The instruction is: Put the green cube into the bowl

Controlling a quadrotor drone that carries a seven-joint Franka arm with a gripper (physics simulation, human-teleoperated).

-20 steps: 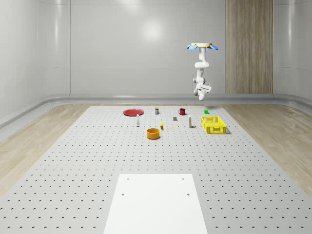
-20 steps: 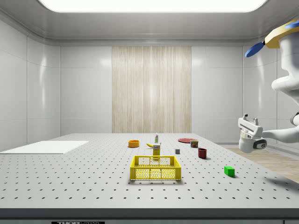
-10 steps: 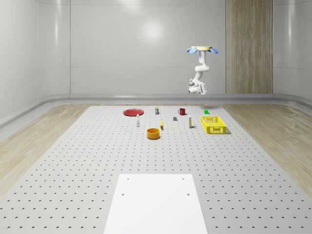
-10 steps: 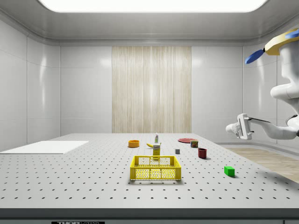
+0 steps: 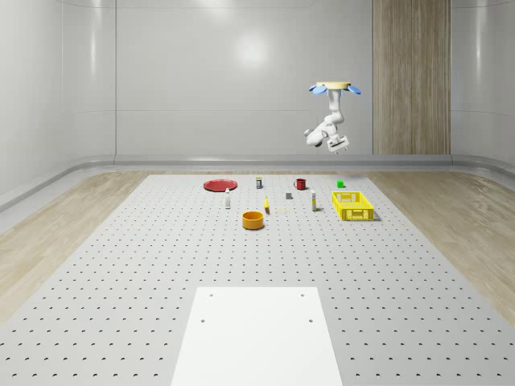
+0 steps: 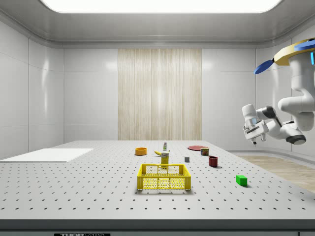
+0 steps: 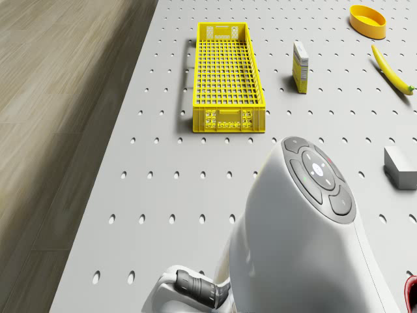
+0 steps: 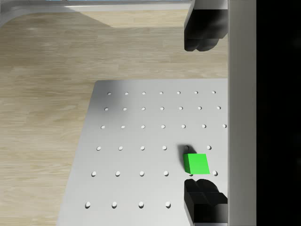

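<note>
The green cube (image 5: 340, 184) (image 6: 241, 180) lies on the perforated table near its far right corner in the whole-scene view, just behind the yellow basket. In the wrist view the green cube (image 8: 196, 163) sits far below, close to one dark fingertip (image 8: 203, 200). The orange bowl (image 5: 253, 219) (image 6: 141, 151) (image 7: 367, 19) stands towards the table's middle. The drone (image 5: 334, 86) (image 6: 295, 51) hovers high over the cube's corner. My gripper (image 5: 338, 145) (image 6: 252, 137) (image 8: 203, 113) hangs well above the table, open and holding nothing.
A yellow basket (image 5: 352, 205) (image 7: 228, 78) lies in front of the cube in the whole-scene view. A red mug (image 5: 300, 184), a red plate (image 5: 219, 185), a banana (image 7: 391, 68), a small box (image 7: 300, 66) and a grey block (image 7: 399, 167) are scattered nearby. The table edge and wooden floor (image 8: 47, 94) run beside the cube.
The arm has lifted and turned the gripper, which now sits higher and faces down at the cube. The drone has shifted slightly. The cube and bowl have not moved.
</note>
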